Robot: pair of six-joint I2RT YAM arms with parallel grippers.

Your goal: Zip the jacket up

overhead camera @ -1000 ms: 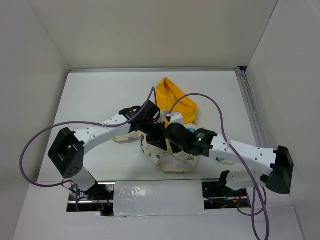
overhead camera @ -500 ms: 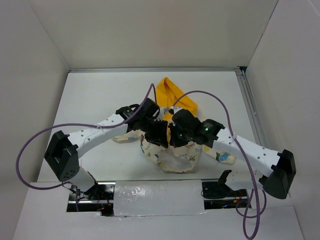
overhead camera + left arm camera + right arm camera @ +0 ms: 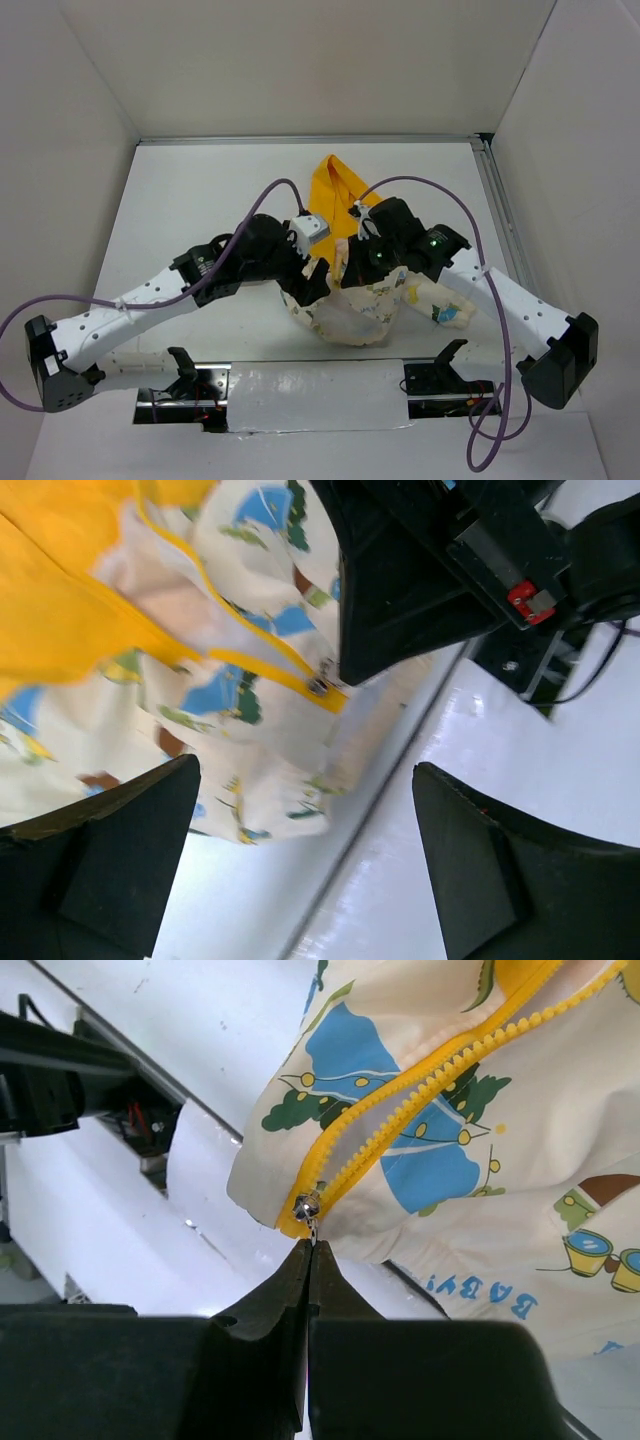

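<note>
**Slider [image 3: 305, 1205] at the hem, most of the run left to close**

Progress looks early. On the left, the left gripper [image 3: 305, 780] hangs over the cloth with its two fingers spread wide and nothing between them. It is apart from the fabric, so it is not bracing the hem. In the middle, the slider sits at the very bottom of the yellow zipper [image 3: 430, 1085], right at the lower edge of the garment. Just above it the two tapes stand slightly apart, and a grey gap shows between them. Further up they spread wide apart, and the teeth there are not meshed. On the right, the right gripper [image 3: 310, 1250] has its fingers pressed together on the small metal pull tab [image 3: 313, 1228] hanging from the slider. By my reading the grasp is made and the pull up the front is what remains, and the hem may need holding down while that happens.

The jacket [image 3: 350, 315] lies bunched on the white table [image 3: 200, 200] between the two arms, near their bases, and is partly covered by both wrists. It is thin and cream, printed with blue, green and yellow cartoon shapes, and it looks limp and creased rather than spread flat. Its bright yellow hood [image 3: 340, 185] reaches away toward the far side. A fold of printed cloth pokes out to the right under the right arm.
</note>
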